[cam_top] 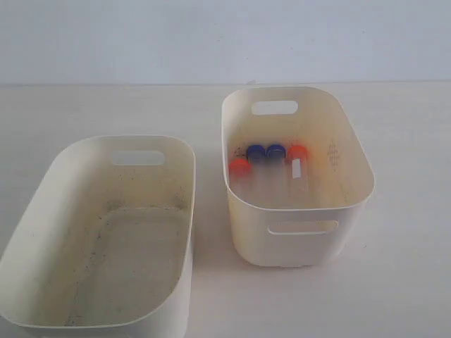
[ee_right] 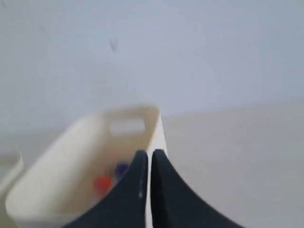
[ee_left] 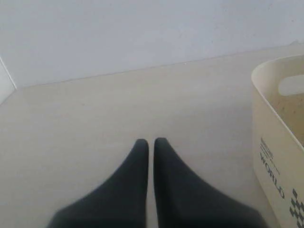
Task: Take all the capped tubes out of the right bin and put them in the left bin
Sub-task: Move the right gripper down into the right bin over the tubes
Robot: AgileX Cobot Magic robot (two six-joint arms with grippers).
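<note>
Four capped tubes lie side by side in the right bin (cam_top: pixel 352 211): an orange-red cap (cam_top: pixel 239 167), two blue caps (cam_top: pixel 256 153) (cam_top: pixel 275 151) and another orange-red cap (cam_top: pixel 297 152). The broader left bin (cam_top: pixel 42 183) with dark specks holds nothing. Neither gripper shows in the exterior view. My left gripper (ee_left: pixel 151 142) is shut on nothing over bare table, with the left bin's wall (ee_left: pixel 273 142) beside it. My right gripper (ee_right: pixel 148 154) is shut on nothing, in line with the right bin's rim (ee_right: pixel 159 128); an orange-red cap (ee_right: pixel 101 183) and a blue cap (ee_right: pixel 121 168) show blurred inside.
Both bins stand on a pale table (cam_top: pixel 409 282) that ends at a light wall (cam_top: pixel 211 35) behind. Each bin has slot handles (cam_top: pixel 275 108) at its ends. The left bin's outer wall carries dark printed lettering (ee_left: pixel 271 167).
</note>
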